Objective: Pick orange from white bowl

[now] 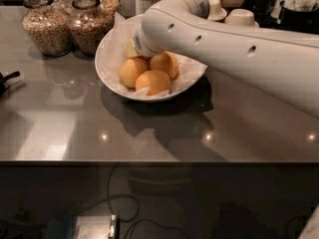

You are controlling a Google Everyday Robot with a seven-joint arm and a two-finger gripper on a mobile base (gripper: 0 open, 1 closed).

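The white bowl [112, 66], lined with crinkled white paper, stands on the grey counter at the upper middle. Three oranges lie in it in plain sight: one on the left [131, 71], one in front [153, 82] and one on the right [165, 64]. Something pale yellow [130, 49] shows at the back, partly behind the arm. My thick white arm comes in from the right and ends over the back of the bowl. The gripper [135, 46] sits at that end, right by the oranges, mostly hidden by the arm itself.
Two glass jars of grain [46, 28] [88, 26] stand just left of the bowl. Small cream cups [241, 17] sit behind the arm at the back right. A dark object [6, 79] pokes in at the left edge. The counter's front edge [149, 161] runs across the lower middle.
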